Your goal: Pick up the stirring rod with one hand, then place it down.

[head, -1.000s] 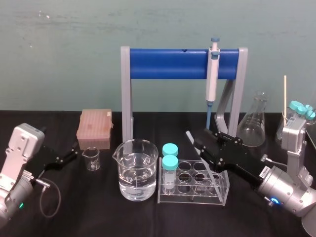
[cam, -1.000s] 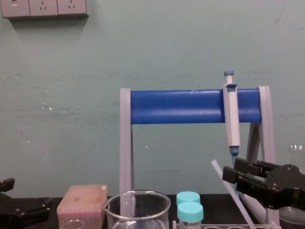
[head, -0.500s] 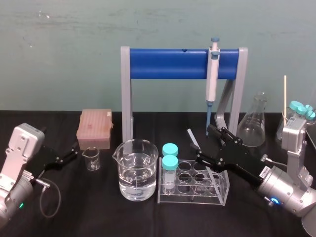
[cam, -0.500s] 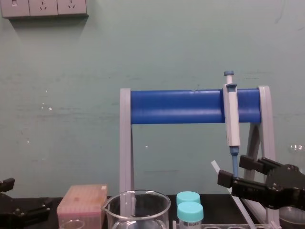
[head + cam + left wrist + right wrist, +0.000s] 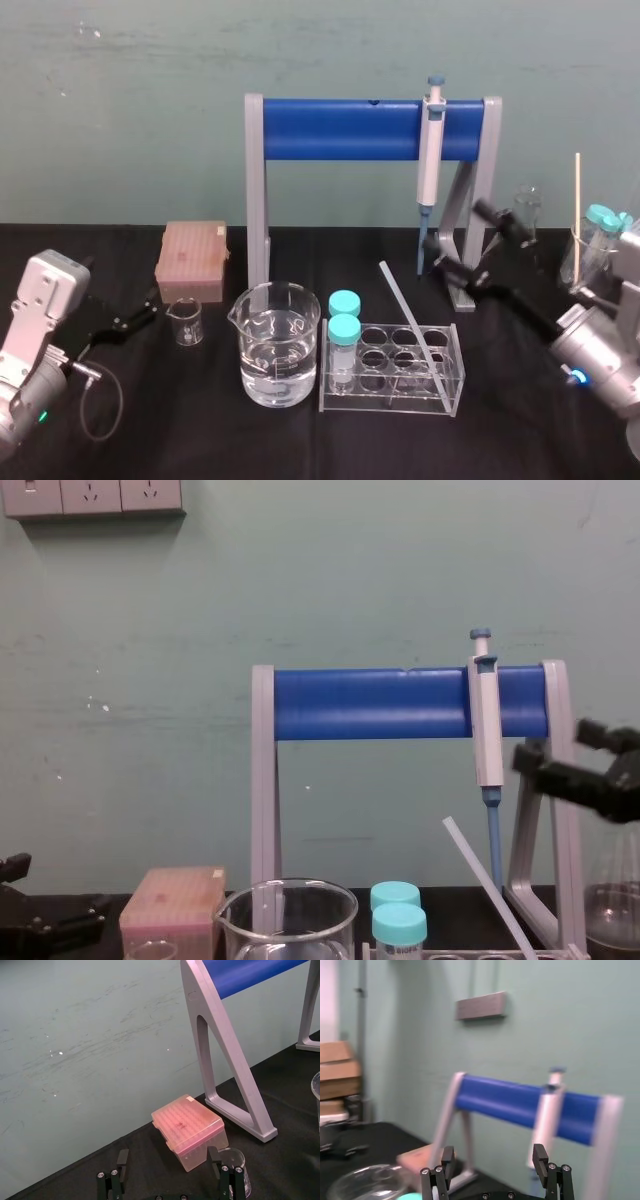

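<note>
The stirring rod point(image 5: 405, 315) leans in the tube rack point(image 5: 456, 380); I hold nothing.
Well left of the rack, my left gripper point(image 5: 135, 315) rests with fingers apart. Above the rack's right, my right gripper point(image 5: 485, 250) hangs spread, clear of the rod.

No text, label, brand, number or sign can be read on anything standing on the bench point(image 5: 200, 430), except brand lettering starting "BIOF" on the front capped tube.
</note>
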You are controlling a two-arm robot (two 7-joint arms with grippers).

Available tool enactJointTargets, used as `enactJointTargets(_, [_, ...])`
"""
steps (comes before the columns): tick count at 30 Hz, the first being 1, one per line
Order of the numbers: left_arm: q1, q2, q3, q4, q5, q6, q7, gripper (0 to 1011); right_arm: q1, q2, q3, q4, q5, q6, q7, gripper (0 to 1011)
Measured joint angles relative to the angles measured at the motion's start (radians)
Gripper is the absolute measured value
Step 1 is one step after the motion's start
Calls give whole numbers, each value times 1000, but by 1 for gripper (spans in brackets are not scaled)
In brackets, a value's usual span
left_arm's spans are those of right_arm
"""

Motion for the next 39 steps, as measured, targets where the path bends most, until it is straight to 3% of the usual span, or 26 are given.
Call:
enactJointTargets(4, [0, 0, 0, 0, 0, 0, 0, 1000, -35, -3, 47, -38, -21, 53, -96, 1000])
enactJointTargets(6, [0, 0, 0, 0, 0, 0, 0, 1000, -60, -4, 69, -57, -23, 113, -145, 1000])
enactJointTargets(10, [0, 0, 0, 0, 0, 0, 0, 1000, -93, -1, 90, -73, -21, 199, -189, 1000])
enactJointTargets(11, [0, 0, 0, 0, 0, 0, 0, 1000, -113, 2, 100, -78, -17, 258, -206, 1000])
enactJointTargets(17, [0, 0, 0, 0, 0, 0, 0, 1000, -131, -1, 110, -69, -15, 349, -218, 1000])
enactJointTargets(39, [0, 0, 0, 0, 0, 0, 0, 1000, -130, 1, 109, -71, -14, 337, -219, 1000])
